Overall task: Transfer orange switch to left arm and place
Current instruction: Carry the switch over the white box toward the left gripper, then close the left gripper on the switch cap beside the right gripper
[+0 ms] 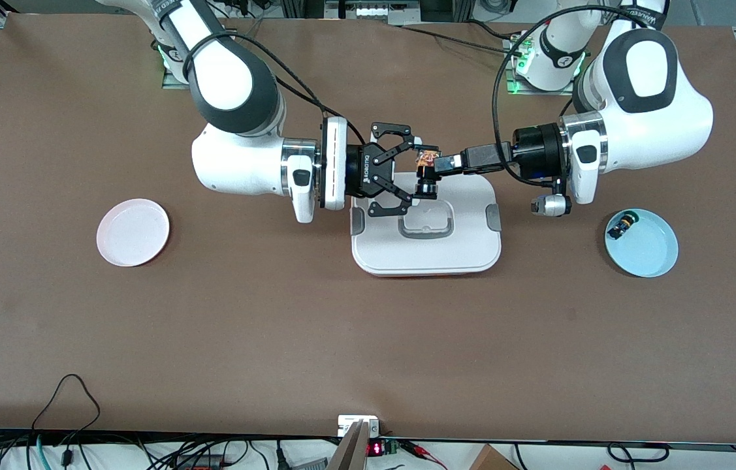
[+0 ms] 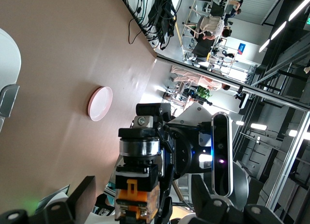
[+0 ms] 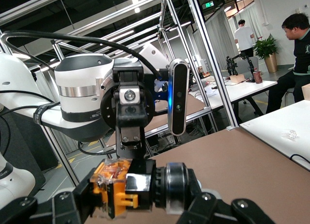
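The orange switch (image 1: 426, 173) hangs in the air over the edge of the white box (image 1: 426, 251) that lies nearer the robots' bases. My right gripper (image 1: 416, 170) is shut on it end to end, one finger on the orange block and one on the cap end, as the right wrist view shows for the gripper (image 3: 138, 205) and the switch (image 3: 140, 185). My left gripper (image 1: 441, 163) is open around the same switch. In the left wrist view the switch (image 2: 140, 185) sits between the left gripper's (image 2: 145, 200) fingers with a gap on each side.
A pink plate (image 1: 132, 232) lies toward the right arm's end of the table. A light blue plate (image 1: 654, 253) toward the left arm's end holds a small black switch with a green tip (image 1: 622, 226). The box stands at the table's middle, under both grippers.
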Controlling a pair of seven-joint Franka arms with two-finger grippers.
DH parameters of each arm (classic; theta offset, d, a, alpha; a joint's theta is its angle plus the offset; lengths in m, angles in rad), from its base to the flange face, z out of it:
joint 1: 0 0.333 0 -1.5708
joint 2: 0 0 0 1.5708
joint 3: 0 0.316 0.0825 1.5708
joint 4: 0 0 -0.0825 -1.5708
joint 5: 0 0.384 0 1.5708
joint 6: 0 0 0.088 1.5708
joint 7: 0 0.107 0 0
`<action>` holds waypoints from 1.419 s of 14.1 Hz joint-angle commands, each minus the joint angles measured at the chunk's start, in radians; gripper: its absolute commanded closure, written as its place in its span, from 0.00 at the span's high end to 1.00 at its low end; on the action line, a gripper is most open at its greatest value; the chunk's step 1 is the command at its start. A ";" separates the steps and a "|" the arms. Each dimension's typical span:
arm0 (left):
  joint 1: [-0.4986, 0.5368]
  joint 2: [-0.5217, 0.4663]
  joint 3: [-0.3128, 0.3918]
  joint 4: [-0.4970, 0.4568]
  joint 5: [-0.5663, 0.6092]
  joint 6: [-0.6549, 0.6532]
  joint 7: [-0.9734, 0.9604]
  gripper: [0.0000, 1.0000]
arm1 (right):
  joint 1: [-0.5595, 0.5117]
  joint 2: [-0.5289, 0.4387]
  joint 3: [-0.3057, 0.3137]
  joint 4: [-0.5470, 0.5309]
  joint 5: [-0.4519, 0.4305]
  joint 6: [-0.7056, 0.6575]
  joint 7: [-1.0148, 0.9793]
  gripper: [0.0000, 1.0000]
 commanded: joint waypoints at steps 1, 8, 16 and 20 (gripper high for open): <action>-0.003 0.001 -0.001 -0.014 -0.032 0.011 0.077 0.76 | 0.012 -0.016 -0.009 -0.015 0.032 0.012 0.004 0.00; -0.003 0.005 -0.012 -0.014 -0.034 0.011 0.086 0.38 | 0.010 -0.014 -0.010 -0.015 0.030 0.009 0.006 0.00; -0.002 0.003 -0.015 -0.014 -0.034 0.008 0.083 0.25 | 0.009 -0.013 -0.010 -0.015 0.032 0.009 0.006 0.07; -0.002 0.003 -0.015 -0.014 -0.034 0.006 0.085 0.25 | 0.000 -0.011 -0.010 -0.015 0.030 0.003 0.056 1.00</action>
